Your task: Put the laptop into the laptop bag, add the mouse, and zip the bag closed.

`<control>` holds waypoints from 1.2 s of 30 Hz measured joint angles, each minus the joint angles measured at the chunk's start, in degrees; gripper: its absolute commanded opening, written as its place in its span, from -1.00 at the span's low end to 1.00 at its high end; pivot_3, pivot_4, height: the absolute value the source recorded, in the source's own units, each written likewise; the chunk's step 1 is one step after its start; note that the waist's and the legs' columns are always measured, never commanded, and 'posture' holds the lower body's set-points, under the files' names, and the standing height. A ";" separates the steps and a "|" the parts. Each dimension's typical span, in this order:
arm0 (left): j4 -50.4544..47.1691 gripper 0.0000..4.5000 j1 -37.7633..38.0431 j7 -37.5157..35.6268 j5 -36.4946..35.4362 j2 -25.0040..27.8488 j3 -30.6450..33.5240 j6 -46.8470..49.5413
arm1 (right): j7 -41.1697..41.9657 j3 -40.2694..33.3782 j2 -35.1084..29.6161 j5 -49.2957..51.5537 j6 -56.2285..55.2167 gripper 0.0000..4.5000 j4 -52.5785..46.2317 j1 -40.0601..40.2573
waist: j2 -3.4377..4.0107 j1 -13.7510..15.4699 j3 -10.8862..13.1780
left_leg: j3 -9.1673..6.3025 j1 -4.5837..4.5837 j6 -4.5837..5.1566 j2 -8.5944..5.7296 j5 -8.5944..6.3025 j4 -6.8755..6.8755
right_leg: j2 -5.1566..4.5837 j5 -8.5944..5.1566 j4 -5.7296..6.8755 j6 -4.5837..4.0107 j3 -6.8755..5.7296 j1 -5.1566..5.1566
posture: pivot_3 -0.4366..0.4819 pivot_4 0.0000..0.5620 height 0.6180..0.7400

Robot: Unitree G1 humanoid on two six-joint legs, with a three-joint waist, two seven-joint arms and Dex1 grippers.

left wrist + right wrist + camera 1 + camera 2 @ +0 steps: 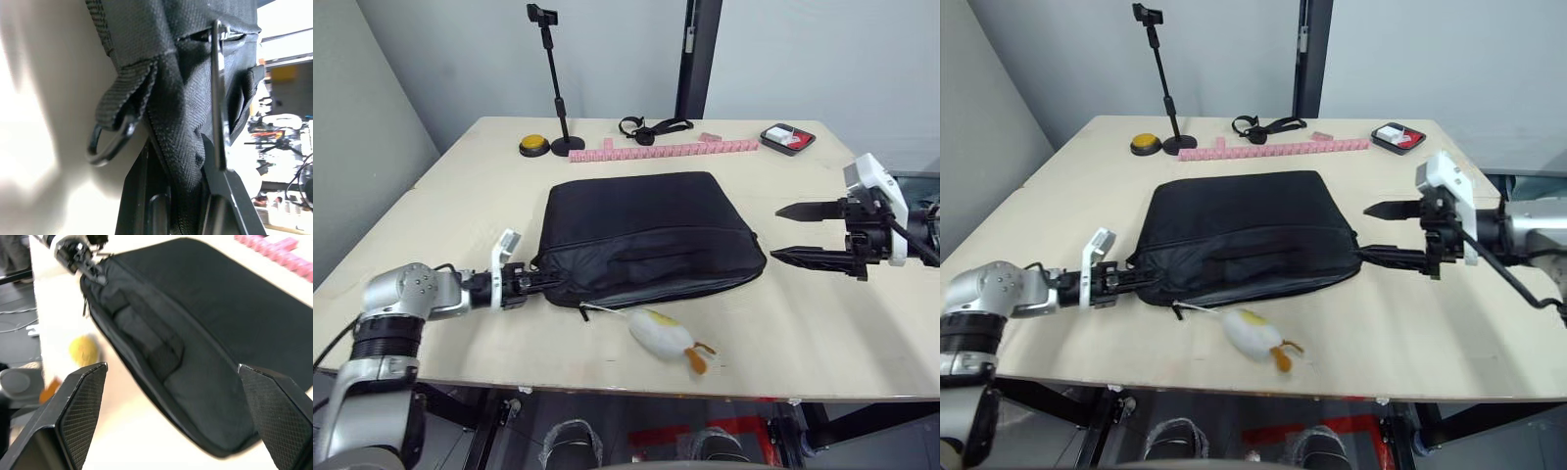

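The black laptop bag (641, 235) lies flat in the middle of the table. My left gripper (536, 279) is at its near left corner, shut on the fabric beside the zipper. In the left wrist view, a metal zipper pull (218, 93) and a D-ring (110, 147) show against that corner. My right gripper (776, 233) stands open just off the bag's right end, its fingers (83, 406) spread wide. The laptop and the mouse are out of view.
A white plush duck (664, 336) lies near the table's front edge, just in front of the bag. At the back are a phone stand (558, 98), a yellow button (534, 146), a pink strip (675, 150), a black strap (651, 127) and a red-black tray (787, 138).
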 measured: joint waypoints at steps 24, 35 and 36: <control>30.34 -0.07 -17.29 -21.29 23.68 4.80 -14.23 -21.79 | -0.54 12.35 5.62 -1.27 -1.26 1.00 -1.95 -6.56 | 0.00 0.96 0.00 | -0.06 -0.01 -0.02 -0.06 0.00 0.02 | -0.12 0.02 0.01 -0.04 0.00 0.08 | -0.05 -0.47 0.99; 31.55 0.83 -20.21 -22.14 26.61 9.53 -10.47 -23.72 | -0.24 12.35 5.87 -1.94 -2.19 1.00 -0.76 -6.57 | -0.01 0.64 0.00 | -0.05 0.01 -0.05 -0.04 -0.01 -0.02 | -0.11 0.02 0.00 -0.03 0.00 0.07 | -0.05 -0.47 0.99; 31.54 0.83 -20.19 -22.90 26.91 10.47 -10.45 -24.34 | -0.45 12.44 6.52 -1.95 -2.17 1.00 -0.30 -6.88 | -0.01 0.60 0.00 | -0.06 0.01 -0.05 -0.04 -0.01 -0.03 | -0.11 0.02 0.00 -0.03 0.00 0.07 | -0.05 -0.47 0.99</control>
